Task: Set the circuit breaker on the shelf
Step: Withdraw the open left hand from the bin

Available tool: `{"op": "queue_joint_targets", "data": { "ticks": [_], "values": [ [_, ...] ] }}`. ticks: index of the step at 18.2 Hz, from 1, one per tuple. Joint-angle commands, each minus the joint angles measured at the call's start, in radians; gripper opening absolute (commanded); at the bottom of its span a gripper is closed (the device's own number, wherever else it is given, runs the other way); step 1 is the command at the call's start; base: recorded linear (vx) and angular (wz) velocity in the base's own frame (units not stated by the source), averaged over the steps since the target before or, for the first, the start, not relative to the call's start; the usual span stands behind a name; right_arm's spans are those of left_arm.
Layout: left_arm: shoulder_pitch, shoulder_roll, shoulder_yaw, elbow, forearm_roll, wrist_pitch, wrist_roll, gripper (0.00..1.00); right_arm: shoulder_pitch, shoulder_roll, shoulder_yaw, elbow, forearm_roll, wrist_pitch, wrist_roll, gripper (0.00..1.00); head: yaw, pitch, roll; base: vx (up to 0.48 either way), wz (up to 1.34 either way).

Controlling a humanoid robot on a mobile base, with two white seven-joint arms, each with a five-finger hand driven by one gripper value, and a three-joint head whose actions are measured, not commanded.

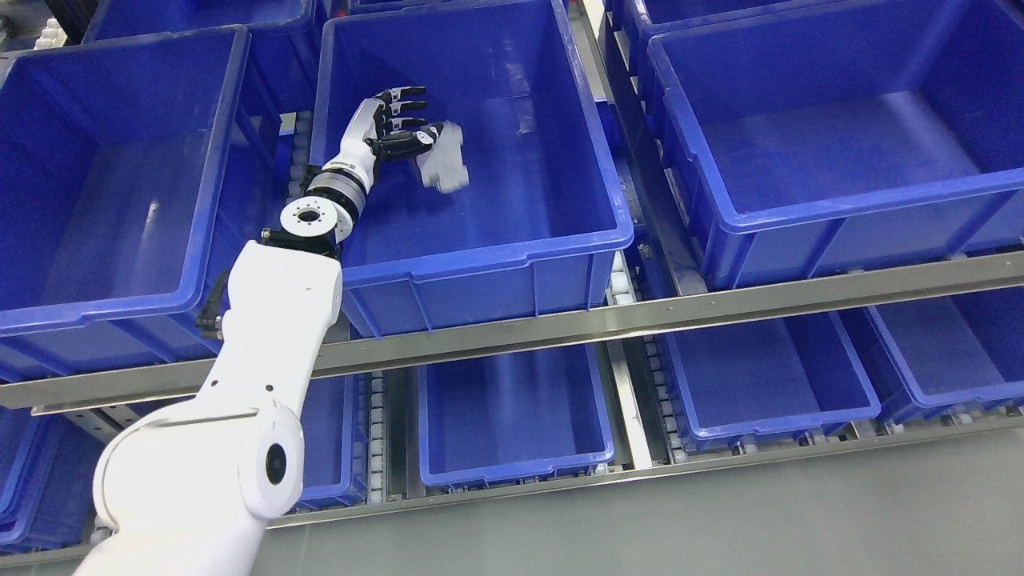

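My left arm comes up from the lower left and reaches over the rim into the middle blue bin (480, 248) on the upper shelf. My left hand (418, 118) has its black fingers stretched out and spread. The circuit breaker (442, 157), a light grey block, shows blurred just to the right of and below the fingertips, above the bin's floor. The lowest finger lies against its left edge, and no finger is wrapped around it. The right arm does not show.
Blue bins stand to the left (120, 184) and right (832, 152) on the same shelf, with more bins (512, 416) on the level below. A metal shelf rail (640, 316) runs across the front, and grey floor lies at the bottom right.
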Motion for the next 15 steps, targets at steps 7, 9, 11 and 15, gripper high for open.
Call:
{"op": "queue_joint_targets", "data": {
  "ticks": [7,9,11,15],
  "values": [
    [-0.151,0.017,0.0,0.008,0.004,-0.001,0.044,0.86,0.015,-0.017,0.0,0.0,0.001,-0.033,-0.001,1.0,0.0,0.0,0.0,0.001,0.01],
    [-0.152,0.017,0.004,-0.027,0.004,0.002,0.044,0.88,0.015,-0.017,0.0,0.0,0.001,-0.033,-0.001,1.0,0.0,0.0,0.0,-0.007,-0.03],
    [-0.154,0.017,0.011,-0.048,0.007,0.002,0.044,0.92,0.015,-0.017,0.0,0.0,-0.001,-0.033,-0.001,1.0,0.0,0.0,0.0,0.014,-0.03],
    [-0.146,0.017,0.076,-0.165,0.012,0.002,0.044,0.95,0.015,-0.017,0.0,0.0,-0.001,-0.033,-0.001,1.0,0.0,0.0,0.0,0.0,0.0]
  ]
}}
